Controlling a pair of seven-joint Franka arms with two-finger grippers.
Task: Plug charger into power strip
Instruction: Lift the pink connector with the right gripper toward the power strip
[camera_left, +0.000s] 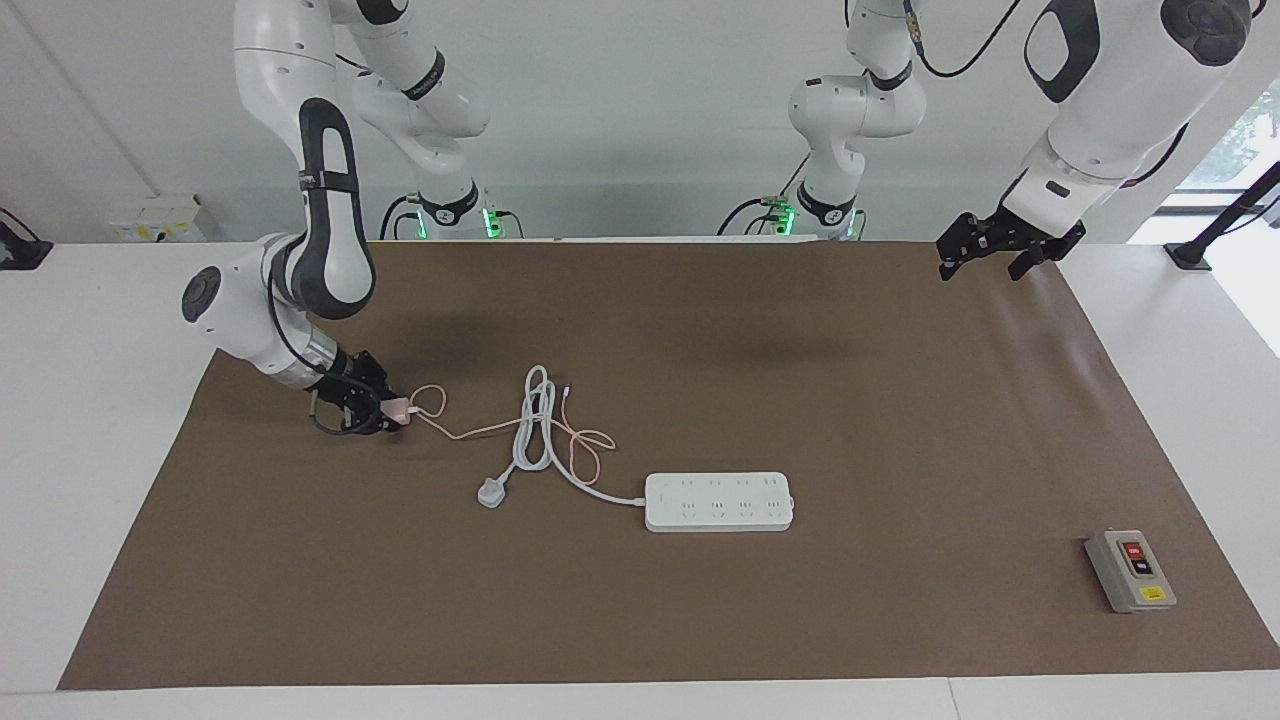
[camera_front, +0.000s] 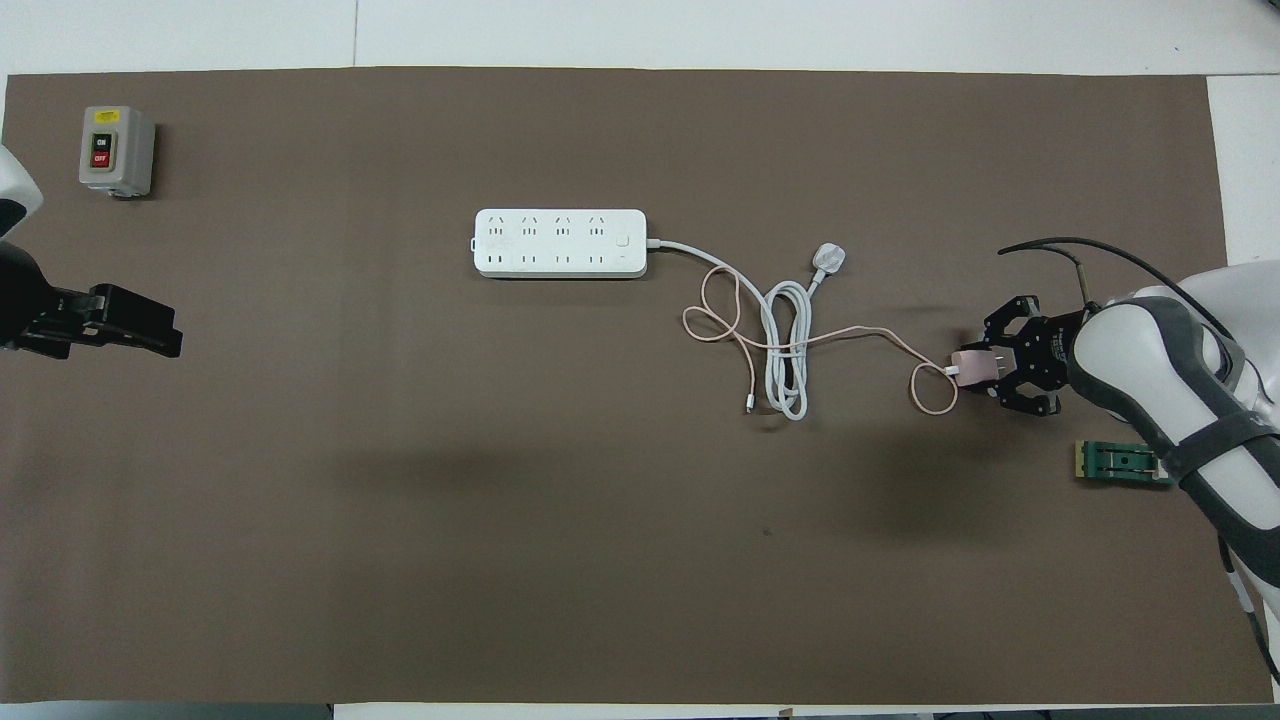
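Right arm low, fingers (camera_front: 1003, 352) clamping charger (camera_front: 973, 367)

grey switch box (camera_front: 117, 150), "ON", "OFF"

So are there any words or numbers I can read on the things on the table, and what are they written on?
"ON": black button of the grey switch box, overhead view.
"OFF": red button of the same box.
Yellow sticker at the box's top: too small to read.
Power strip: socket holes only, no readable writing.
Charger: no writing visible.
Green block near the right arm: none readable.
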